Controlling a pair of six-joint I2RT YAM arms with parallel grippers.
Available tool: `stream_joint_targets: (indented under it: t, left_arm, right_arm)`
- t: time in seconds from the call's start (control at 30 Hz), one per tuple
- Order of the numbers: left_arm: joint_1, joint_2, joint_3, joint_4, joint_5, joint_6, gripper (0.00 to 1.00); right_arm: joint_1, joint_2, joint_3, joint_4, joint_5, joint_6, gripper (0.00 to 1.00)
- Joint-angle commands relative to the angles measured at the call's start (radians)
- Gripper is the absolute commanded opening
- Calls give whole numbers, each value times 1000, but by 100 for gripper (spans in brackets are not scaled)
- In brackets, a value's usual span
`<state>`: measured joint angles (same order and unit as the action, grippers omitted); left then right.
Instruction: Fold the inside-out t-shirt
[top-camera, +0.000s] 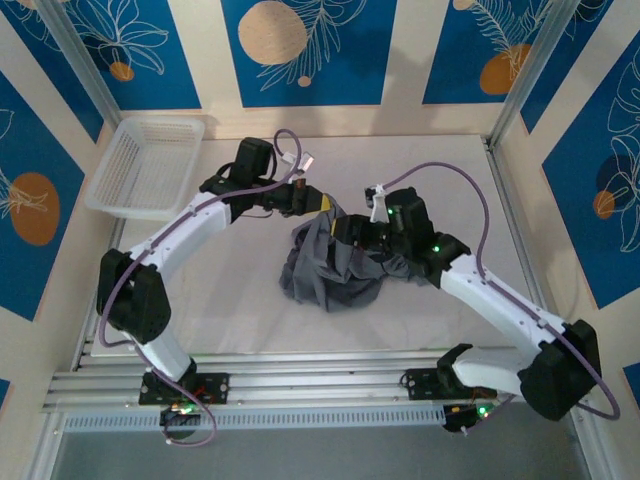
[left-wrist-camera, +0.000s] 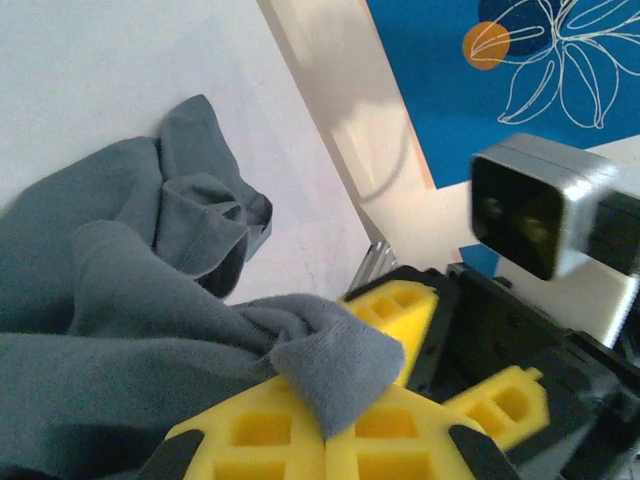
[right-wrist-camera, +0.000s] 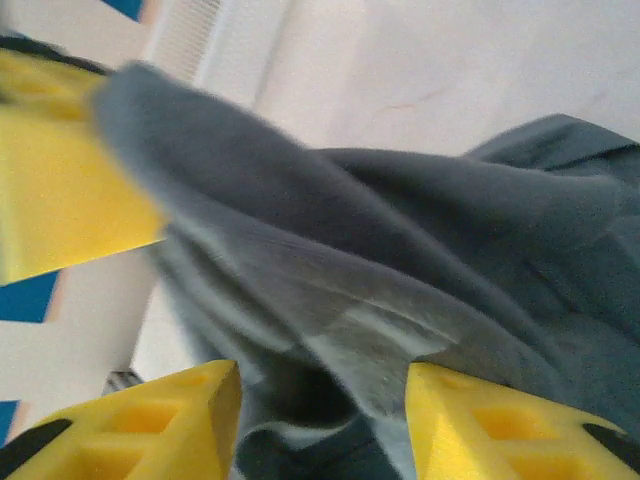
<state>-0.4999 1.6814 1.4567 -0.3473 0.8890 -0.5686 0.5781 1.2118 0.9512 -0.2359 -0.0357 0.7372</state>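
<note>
The inside-out t-shirt (top-camera: 328, 268) is a crumpled slate-grey heap in the middle of the table. My left gripper (top-camera: 322, 207) is at its far edge, and the left wrist view shows that gripper (left-wrist-camera: 332, 420) shut on a corner of the grey cloth (left-wrist-camera: 335, 355), with the rest of the shirt (left-wrist-camera: 110, 300) trailing to the left. My right gripper (top-camera: 352, 236) is close beside it over the shirt's top. In the right wrist view its yellow fingers (right-wrist-camera: 500, 425) stand apart, the right gripper (right-wrist-camera: 320, 385) open, with a loose fold of cloth (right-wrist-camera: 380, 300) draped between and beyond them.
A white lattice basket (top-camera: 150, 165) sits at the back left corner. The table (top-camera: 220, 290) is bare white around the shirt, with a metal rail along its right edge (top-camera: 515, 230). The two grippers are almost touching each other.
</note>
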Motion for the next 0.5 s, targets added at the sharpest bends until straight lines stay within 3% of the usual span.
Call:
stream_joint_targets:
  t: [0.0,0.17,0.23,0.3,0.37,0.47]
  left_arm:
    - [-8,15,47,2,11,-5,0]
    - [-8,18,62,-19,13,12,0]
    - [-8,18,66,-32,10,21,0]
    - [-8,16,67,-45,7,28,0]
    - [-7,15,73,-81,-11,54,0]
    - [12,15,90,-186,-97,120,0]
  right_arm:
    - [-7,76,44,-81,48,2,52]
    - [-27,175,49,4,-76,-8,57]
    - [-31,191,42,34,-74,0,53]
    - [-43,196,40,44,-64,12,19]
    - [-56,180,36,46,-69,21,0]
    - [-81,106,6,69,-152,14,0]
